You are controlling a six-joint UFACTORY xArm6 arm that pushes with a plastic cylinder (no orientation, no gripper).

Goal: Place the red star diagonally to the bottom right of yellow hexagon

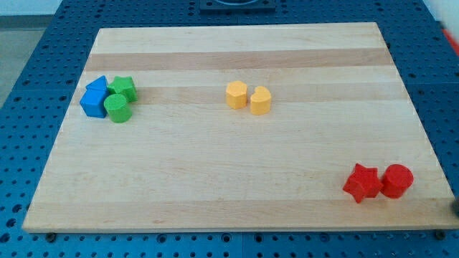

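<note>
The red star [362, 183] lies near the board's bottom right corner and touches a red cylinder [396, 180] on its right. The yellow hexagon [236, 94] sits above the middle of the board, with a second yellow block [260, 101] of unclear shape touching its right side. The red star is far below and to the right of the hexagon. My tip does not show clearly. A dark blur [455, 204] at the view's right edge, just right of the red cylinder, may be the rod.
A tight cluster sits at the board's left: a blue triangle [98, 84], a blue block [93, 103], a green block [124, 88] and a green cylinder [117, 108]. The wooden board [229, 201] lies on a blue perforated table.
</note>
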